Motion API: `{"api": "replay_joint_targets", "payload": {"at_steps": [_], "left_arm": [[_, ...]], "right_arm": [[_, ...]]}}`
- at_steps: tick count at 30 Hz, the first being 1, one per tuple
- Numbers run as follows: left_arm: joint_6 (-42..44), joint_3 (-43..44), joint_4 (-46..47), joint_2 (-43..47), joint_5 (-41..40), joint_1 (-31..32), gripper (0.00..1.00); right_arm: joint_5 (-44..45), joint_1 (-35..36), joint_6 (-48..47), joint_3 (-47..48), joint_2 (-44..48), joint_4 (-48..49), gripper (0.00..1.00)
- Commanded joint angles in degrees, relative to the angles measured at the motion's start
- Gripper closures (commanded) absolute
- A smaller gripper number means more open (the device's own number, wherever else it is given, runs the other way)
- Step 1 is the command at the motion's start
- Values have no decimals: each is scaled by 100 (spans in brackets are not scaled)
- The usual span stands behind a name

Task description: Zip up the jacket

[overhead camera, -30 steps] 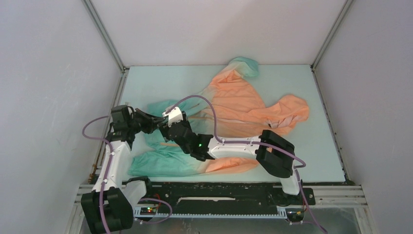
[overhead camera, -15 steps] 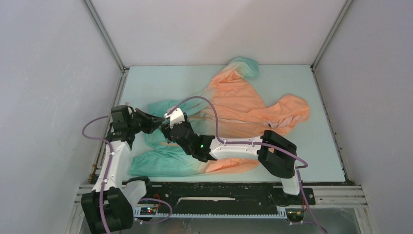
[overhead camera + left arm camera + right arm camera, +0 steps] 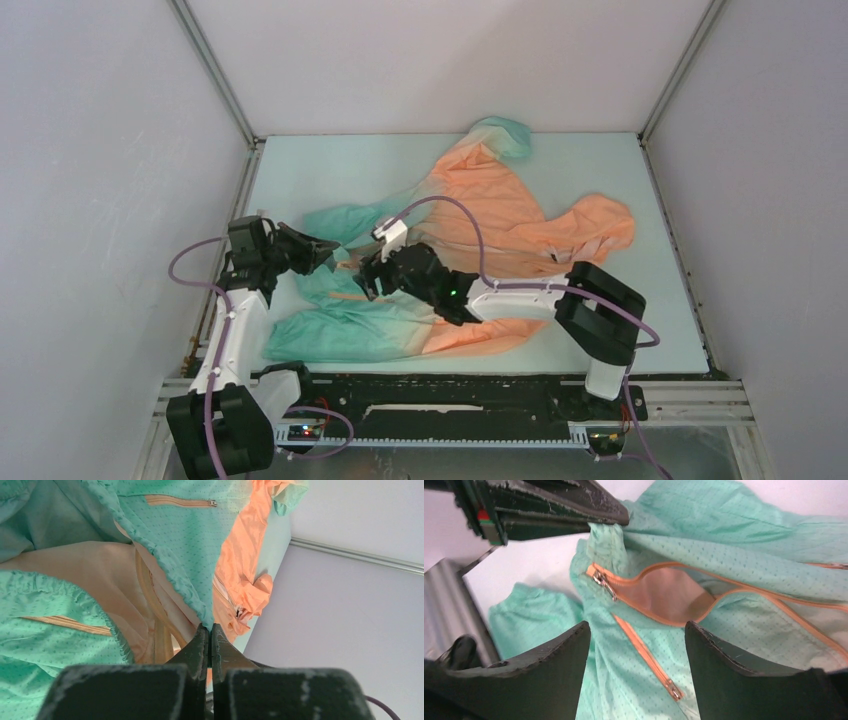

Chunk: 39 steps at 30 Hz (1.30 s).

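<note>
The jacket (image 3: pixel 490 215) lies spread on the table, teal hem to the left and orange hood to the right. My left gripper (image 3: pixel 325 250) is shut on the teal hem corner (image 3: pixel 207 617) at the foot of the front zip. In the right wrist view its fingers (image 3: pixel 559 500) pinch the hem just above the zip's metal slider (image 3: pixel 603 582). From the slider the orange zip (image 3: pixel 659 620) gapes open over peach lining. My right gripper (image 3: pixel 636 626) hovers open above the teal front panel, a little short of the slider, holding nothing.
An orange pocket zip (image 3: pixel 649 662) with its pull runs between my right fingers. Another pocket zip (image 3: pixel 180 501) shows in the left wrist view. Grey walls enclose the pale table (image 3: pixel 640 330). A purple cable (image 3: pixel 470 225) arcs over the jacket.
My right arm has drawn back to the right and turned, so its gripper now faces the hem from the right. The left gripper has kept its grip and place.
</note>
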<state>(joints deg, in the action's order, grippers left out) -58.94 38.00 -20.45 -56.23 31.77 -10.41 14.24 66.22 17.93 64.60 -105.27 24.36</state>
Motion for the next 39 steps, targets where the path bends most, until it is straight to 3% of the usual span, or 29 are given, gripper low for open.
{"api": "replay_joint_targets", "payload": {"at_steps": [1,4,6,9,11,19,29,39], "left_arm": [[199,113,-39,87,170,-55,100],[302,136,-113,129,176,-52,100],[373,146,-160,158,159,-51,100],[426,131,-208,179,153,-51,100],[448,128,-229,170,154,-56,100],[502,146,-269,138,158,-53,100],[515,135,-265,108,166,-55,100],[515,173,-239,81,207,-57,100]], "right_arm": [[-2256,-543,142,-499,539,955,29],[-3573,-948,397,-545,364,1228,36],[-4483,-1278,931,-545,96,1940,45],[-5129,-1562,1590,-515,-314,2816,50],[-5263,-1614,1764,-325,-540,2860,50],[-5183,-1444,2008,93,-995,2732,52],[-4944,-1368,1907,359,-1158,2294,67],[-4795,-1307,1656,464,-1281,2058,60]]}}
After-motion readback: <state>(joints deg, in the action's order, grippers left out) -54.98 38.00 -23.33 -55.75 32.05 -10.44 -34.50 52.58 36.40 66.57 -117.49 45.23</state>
